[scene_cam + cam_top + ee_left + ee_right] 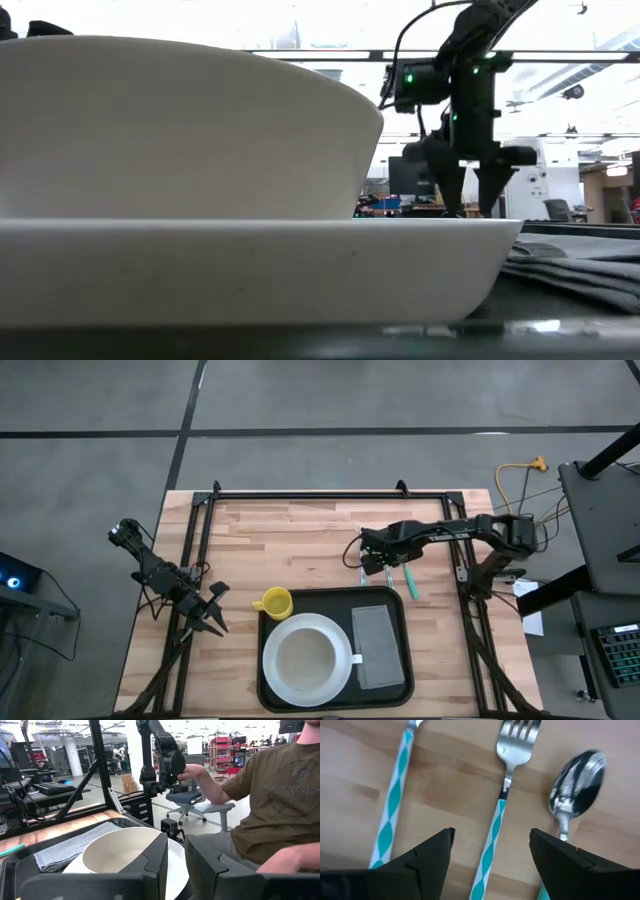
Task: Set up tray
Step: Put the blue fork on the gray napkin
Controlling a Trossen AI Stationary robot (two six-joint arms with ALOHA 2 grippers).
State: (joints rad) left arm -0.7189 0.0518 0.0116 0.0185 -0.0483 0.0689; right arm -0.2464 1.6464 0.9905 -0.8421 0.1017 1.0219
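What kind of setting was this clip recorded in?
Most likely a robotics lab or workshop, not a dining room. The wooden table stands on a grey floor inside a black frame, office chairs and red storage racks fill the room behind, and a seated person watches nearby.

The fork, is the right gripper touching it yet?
Apart. In the right wrist view the right gripper is open, and bare wood shows on both sides between its fingers and the fork.
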